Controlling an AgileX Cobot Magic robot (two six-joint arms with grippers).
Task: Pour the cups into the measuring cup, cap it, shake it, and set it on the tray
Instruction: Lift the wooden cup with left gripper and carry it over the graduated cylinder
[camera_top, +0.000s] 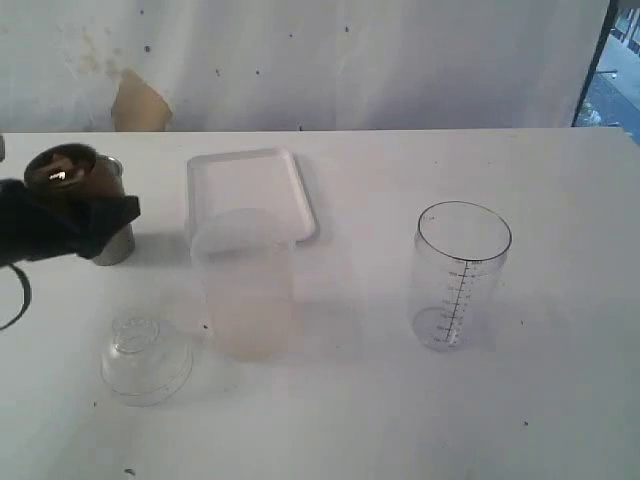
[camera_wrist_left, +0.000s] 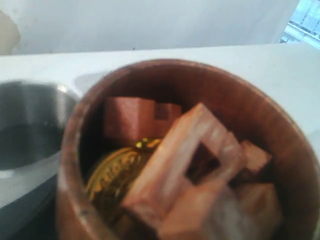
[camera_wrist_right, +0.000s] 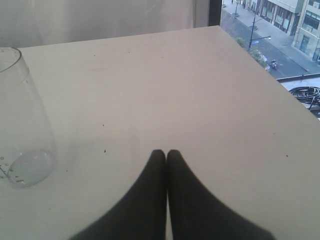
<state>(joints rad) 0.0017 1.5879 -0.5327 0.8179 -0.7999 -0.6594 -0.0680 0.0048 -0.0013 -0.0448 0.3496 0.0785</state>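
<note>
Tray behind frosted tumbler — measuring cup well right, wooden cup and steel tumbler far left.

A white table spans the view; behind it hangs a speckled white backdrop with a tan patch. A window at the right shows a daylit street.

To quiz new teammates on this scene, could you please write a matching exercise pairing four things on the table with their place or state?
Things: 1 wooden cup; 2 measuring cup; 3 tray; 4 domed lid.
States: A stands empty on the right; B lies behind the frosted tumbler; C holds wooden pieces; D rests at the front left.
Pairs: 1-C, 2-A, 3-B, 4-D.
</note>
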